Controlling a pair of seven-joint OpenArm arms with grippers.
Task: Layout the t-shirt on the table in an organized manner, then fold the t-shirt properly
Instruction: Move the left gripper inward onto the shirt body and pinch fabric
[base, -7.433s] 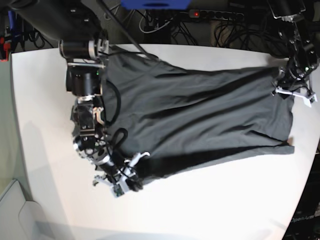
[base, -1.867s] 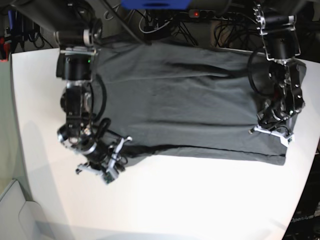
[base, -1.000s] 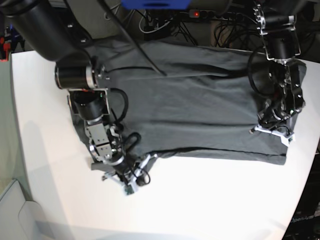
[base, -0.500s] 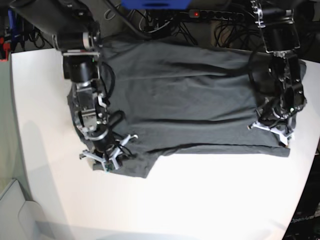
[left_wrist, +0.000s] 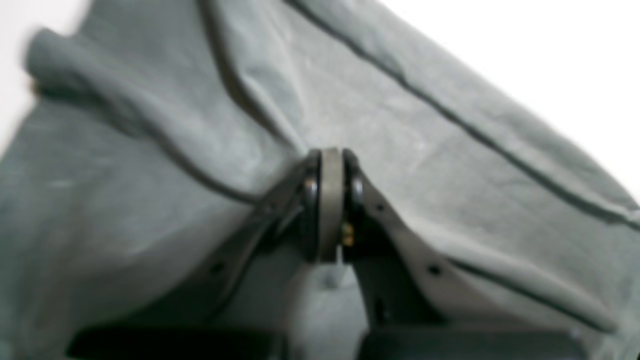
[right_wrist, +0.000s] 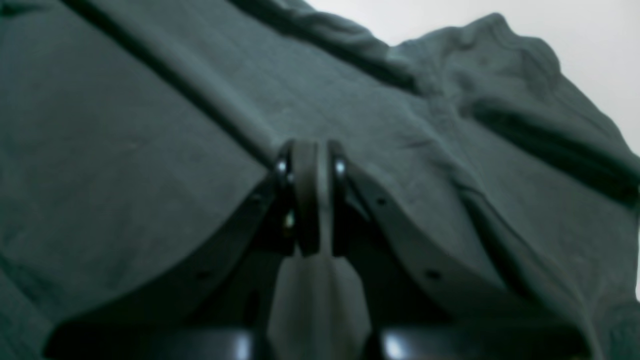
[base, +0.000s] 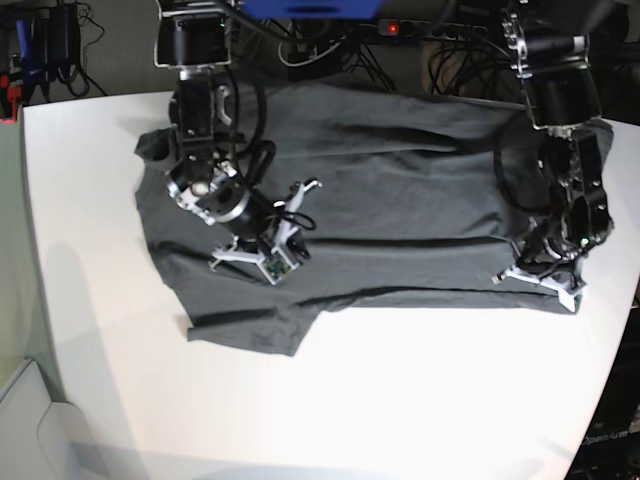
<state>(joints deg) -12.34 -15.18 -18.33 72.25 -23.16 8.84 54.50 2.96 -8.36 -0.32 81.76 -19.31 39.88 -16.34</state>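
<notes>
The dark grey t-shirt (base: 390, 170) lies spread across the white table (base: 400, 400), creased, with one flap (base: 250, 330) jutting toward the near edge. My right gripper (base: 280, 245) moves above the shirt's left half. In the right wrist view its jaws (right_wrist: 307, 150) are shut, and a ridge of t-shirt (right_wrist: 125, 150) cloth runs into the tips. My left gripper (base: 540, 283) sits at the shirt's lower right edge. The left wrist view shows it shut (left_wrist: 330, 160), with folds of the t-shirt (left_wrist: 450, 165) meeting at the tips. A taut crease joins both grippers.
Cables and a power strip (base: 430, 28) lie behind the table's far edge. A blue object (base: 310, 8) sits at the top centre. A pale grey surface (base: 20, 420) shows past the table's near left corner. Bare tabletop fills the near half.
My right gripper swung from the shirt's near left corner up and right over the body. The near left flap now lies flat and a sleeve shows at far left. The left gripper moved down to the shirt's lower right edge.
</notes>
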